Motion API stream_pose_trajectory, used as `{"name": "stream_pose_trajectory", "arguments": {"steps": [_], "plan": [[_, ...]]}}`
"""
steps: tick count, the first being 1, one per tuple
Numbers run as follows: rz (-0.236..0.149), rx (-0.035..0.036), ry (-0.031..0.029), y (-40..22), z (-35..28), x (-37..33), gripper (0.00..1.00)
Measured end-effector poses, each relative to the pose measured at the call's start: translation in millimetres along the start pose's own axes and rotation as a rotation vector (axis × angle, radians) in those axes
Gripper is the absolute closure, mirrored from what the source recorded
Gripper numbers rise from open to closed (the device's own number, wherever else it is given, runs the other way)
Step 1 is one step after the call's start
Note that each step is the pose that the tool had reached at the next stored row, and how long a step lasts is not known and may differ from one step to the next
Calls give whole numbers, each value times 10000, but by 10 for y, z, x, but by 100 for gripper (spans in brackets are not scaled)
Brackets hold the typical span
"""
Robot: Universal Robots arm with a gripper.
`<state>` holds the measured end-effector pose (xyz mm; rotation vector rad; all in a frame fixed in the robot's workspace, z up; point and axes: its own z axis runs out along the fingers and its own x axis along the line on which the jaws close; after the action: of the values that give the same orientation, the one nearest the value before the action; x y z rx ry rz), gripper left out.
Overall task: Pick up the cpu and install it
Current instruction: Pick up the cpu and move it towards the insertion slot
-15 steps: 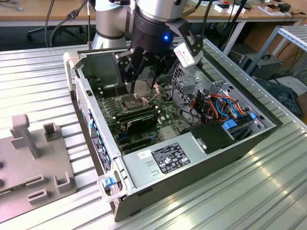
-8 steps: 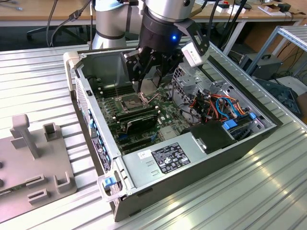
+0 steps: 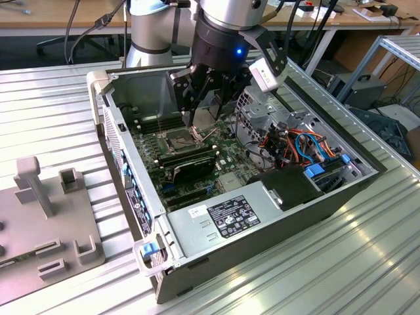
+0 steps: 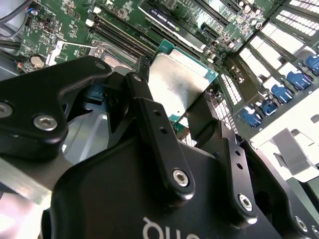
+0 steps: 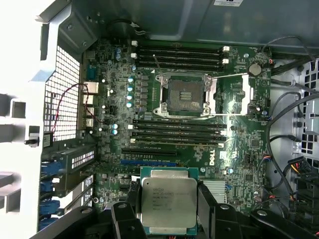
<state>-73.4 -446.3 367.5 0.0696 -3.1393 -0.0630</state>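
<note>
cpu (image 4: pixel 182 84) corner, seemingly behind gripper (image 4: pixel 169 102)

You're working in a robotics lab or electronics workshop. Beneath the hand (image 3: pixel 199 125) an opened desktop computer case (image 3: pixel 262 243) sits on a ribbed aluminium surface (image 3: pixel 367 262). A grey slotted fixture (image 3: pixel 46 216) lies well off to its side. Beyond it stand wooden desks (image 3: pixel 59 20), a dark equipment box (image 3: pixel 359 88) and a metal rack (image 3: pixel 400 49).

Bench (image 3: pixel 328 262) was ribbed aluminium, shiny under the room light, with long wooden desks (image 3: pixel 46 16) behind it and a metal rack (image 3: pixel 401 47) on the exterior view's right
</note>
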Motion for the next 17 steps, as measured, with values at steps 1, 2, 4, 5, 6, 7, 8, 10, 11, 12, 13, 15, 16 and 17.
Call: {"name": "stream_pose_trajectory", "arguments": {"steps": [1, 2, 4, 5, 6, 7, 8, 10, 11, 12, 13, 15, 16, 17], "plan": [[0, 1, 0, 0, 0, 0, 45], [0, -1, -1, 1, 1, -1, 45], [-2, 1, 0, 8, 3, -2, 45], [-1, 0, 0, 12, 5, -1, 45], [1, 0, 0, 27, 9, -1, 45], [0, 0, 0, 44, 13, -2, 45], [-1, 1, 0, 53, 15, -3, 45], [-1, 0, 0, 67, 20, -4, 45], [-2, 1, 0, 72, 21, -4, 45], [-1, 0, 0, 75, 23, -4, 45], [0, 0, -1, 82, 25, -4, 45], [1, 0, 0, 94, 28, -4, 45], [1, 1, 0, 100, 29, -4, 45], [1, 0, 0, 108, 32, -5, 45]]}}
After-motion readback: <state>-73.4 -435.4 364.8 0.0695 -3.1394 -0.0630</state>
